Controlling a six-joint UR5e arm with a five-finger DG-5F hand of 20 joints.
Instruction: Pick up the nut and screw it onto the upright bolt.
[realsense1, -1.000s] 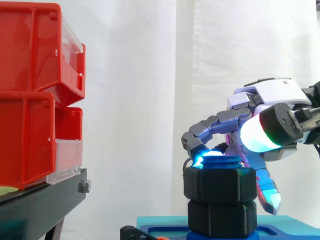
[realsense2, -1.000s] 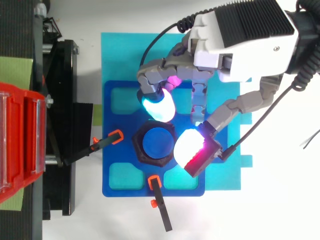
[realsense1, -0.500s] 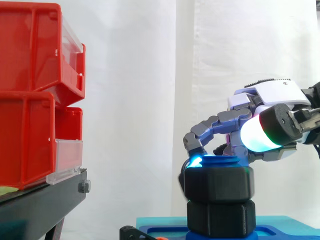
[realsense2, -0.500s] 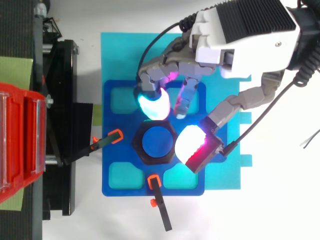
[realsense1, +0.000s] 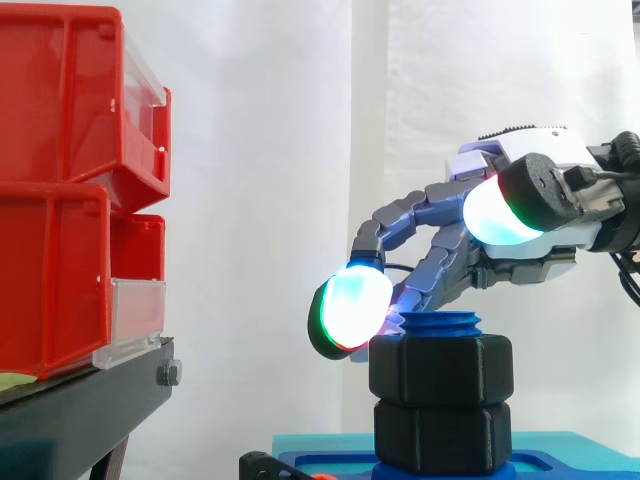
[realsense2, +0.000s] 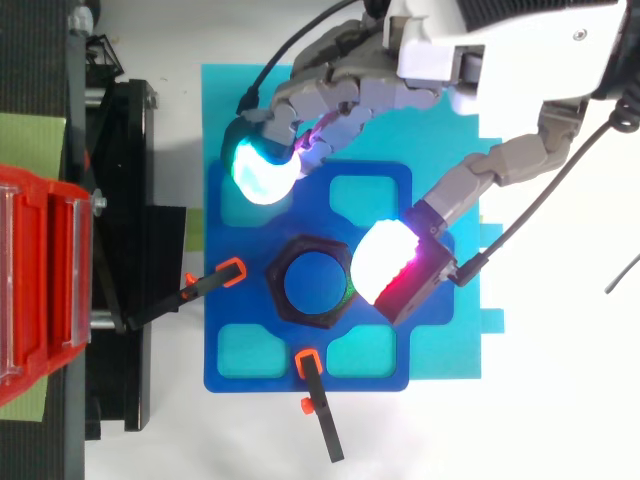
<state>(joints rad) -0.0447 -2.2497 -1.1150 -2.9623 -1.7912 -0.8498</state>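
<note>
**Nut on bolt, hand open above it**

We see the black hex nut (realsense1: 440, 370) seated on the upright blue bolt (realsense1: 433, 325). A few blue threads stick out above the nut's top face. It sits under the hand (realsense2: 480, 50), below and between the spread digits, and nothing is gripping it.

The hand is wide and holds nothing. The thumb pad (realsense2: 385, 262), white with a red edge, overlaps the nut's arm-side edge from above, but the side view puts it well above the nut. A cyan-green finger pad (realsense1: 350, 308) hangs on the nut's far side from the arm, about level with the bolt top and apart from the nut. The other fingers reach down towards the bolt top; we can't tell whether they touch it.

Under the nut there is a second black hex block (realsense1: 443, 435), possibly another nut or the bolt's base. It stands on a blue fixture plate (realsense2: 240, 350) over a cyan mat (realsense2: 230, 100). Two orange-tipped clamps (realsense2: 232, 270) hold the plate's edges beyond the fingers. Further out that way, red bins (realsense1: 60, 200) sit on a black stand (realsense1: 80, 410).
</note>
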